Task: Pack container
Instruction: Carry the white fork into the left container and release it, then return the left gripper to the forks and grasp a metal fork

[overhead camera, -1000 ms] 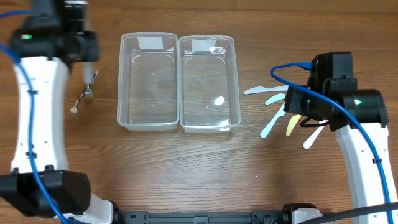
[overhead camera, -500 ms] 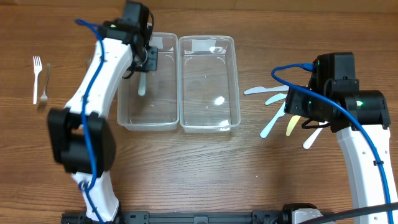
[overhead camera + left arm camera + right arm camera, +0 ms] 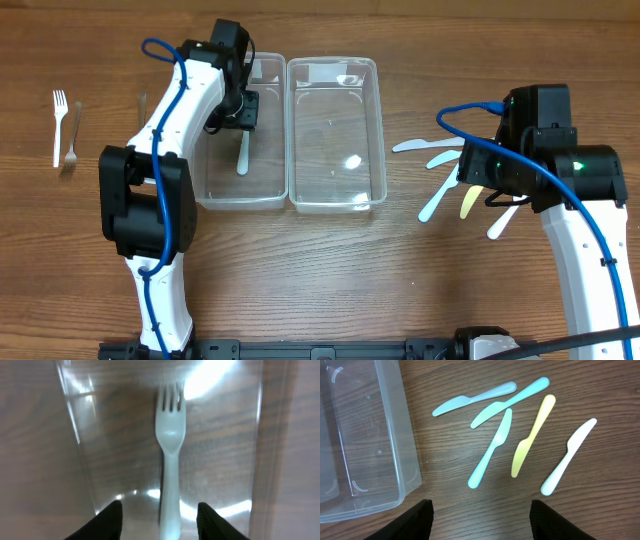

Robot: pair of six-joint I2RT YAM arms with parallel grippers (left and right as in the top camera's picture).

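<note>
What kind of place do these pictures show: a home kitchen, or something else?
Probably a robotics lab bench, not a kitchen. A white left arm and right arm work at a wooden table, where clear containers and coloured plastic knives are laid out.

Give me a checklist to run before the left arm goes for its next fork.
1. Fork lying inside the left container: ok.
2. Left claw open, fingers clear of the fork's handle: ok.
3. Four more forks waiting on the table: ok.
4. Right claw open above the knives: ok.
5. Right container holds no cutlery: ok.
</note>
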